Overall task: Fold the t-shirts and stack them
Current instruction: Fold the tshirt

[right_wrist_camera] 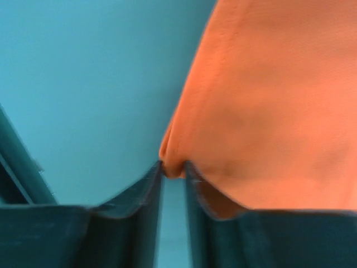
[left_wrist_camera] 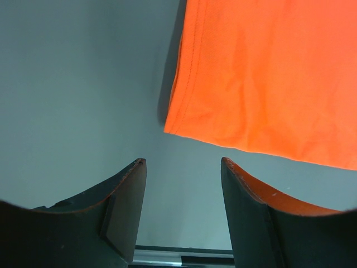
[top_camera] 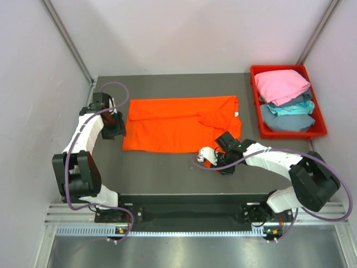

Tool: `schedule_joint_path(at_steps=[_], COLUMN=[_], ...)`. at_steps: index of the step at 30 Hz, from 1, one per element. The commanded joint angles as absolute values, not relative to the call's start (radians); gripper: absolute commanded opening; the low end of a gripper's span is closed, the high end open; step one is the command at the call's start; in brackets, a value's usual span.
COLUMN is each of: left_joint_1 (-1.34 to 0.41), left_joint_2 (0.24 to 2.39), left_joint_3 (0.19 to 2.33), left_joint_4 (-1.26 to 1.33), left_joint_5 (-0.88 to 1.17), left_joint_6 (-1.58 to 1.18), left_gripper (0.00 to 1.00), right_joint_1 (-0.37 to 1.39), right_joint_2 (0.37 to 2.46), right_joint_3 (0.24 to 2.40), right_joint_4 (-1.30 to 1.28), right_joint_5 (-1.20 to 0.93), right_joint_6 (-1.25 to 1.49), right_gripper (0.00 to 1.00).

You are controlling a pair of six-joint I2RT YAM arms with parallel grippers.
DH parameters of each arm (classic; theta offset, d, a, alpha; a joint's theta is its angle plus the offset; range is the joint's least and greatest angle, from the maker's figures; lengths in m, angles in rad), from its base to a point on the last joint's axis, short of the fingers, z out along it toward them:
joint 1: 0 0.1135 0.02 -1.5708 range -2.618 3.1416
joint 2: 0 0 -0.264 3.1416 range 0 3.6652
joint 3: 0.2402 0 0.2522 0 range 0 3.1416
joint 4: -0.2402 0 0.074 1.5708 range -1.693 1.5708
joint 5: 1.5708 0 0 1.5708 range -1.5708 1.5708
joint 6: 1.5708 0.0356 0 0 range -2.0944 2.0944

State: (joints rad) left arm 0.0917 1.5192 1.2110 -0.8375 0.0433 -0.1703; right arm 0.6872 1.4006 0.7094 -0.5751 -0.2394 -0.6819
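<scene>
shirt (top_camera: 178, 124): orange, spread flat between the grippers.
left gripper (left_wrist_camera: 183, 167): jaws apart, just left of the shirt's left edge, not touching.
right gripper (right_wrist_camera: 173, 170): clamped on the shirt's near-right edge.

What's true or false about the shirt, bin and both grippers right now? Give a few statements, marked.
1. The orange t-shirt lies spread on the table. True.
2. The left gripper grips the shirt. False: its jaws are open on nothing, beside the shirt's edge.
3. The right gripper pinches orange cloth. True.
4. The red bin is empty. False: it holds a pink shirt, a teal shirt and a grey-blue shirt.
</scene>
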Motion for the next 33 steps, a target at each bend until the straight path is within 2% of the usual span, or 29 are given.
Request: schedule_joint_path(at_steps=[1, 2, 4, 15, 33], left_joint_1=[0.103, 0.104, 0.107, 0.147, 0.181], left_joint_2=[1.485, 1.483, 1.485, 1.471, 1.753], left_joint_3=[1.192, 1.189, 1.178, 1.051, 1.186], left_joint_4=[-0.822, -0.822, -0.825, -0.828, -0.767], left_joint_5=[0.055, 0.057, 0.063, 0.13, 0.15], left_joint_6=[-0.179, -0.181, -0.184, -0.267, -0.253], left_gripper=[0.61, 0.61, 0.61, 0.6, 0.53], right_joint_1=[0.709, 0.709, 0.709, 0.661, 0.603], right_joint_2=[1.433, 1.428, 1.413, 1.327, 1.345], right_joint_3=[0.713, 0.706, 0.706, 0.864, 0.881], right_joint_4=[-0.512, -0.508, -0.511, -0.643, -0.588], right_joint_5=[-0.23, -0.215, -0.198, -0.13, -0.126], right_joint_6=[-0.701, -0.703, -0.707, -0.727, -0.704], right_gripper=[0.18, 0.08, 0.0, 0.0, 0.0])
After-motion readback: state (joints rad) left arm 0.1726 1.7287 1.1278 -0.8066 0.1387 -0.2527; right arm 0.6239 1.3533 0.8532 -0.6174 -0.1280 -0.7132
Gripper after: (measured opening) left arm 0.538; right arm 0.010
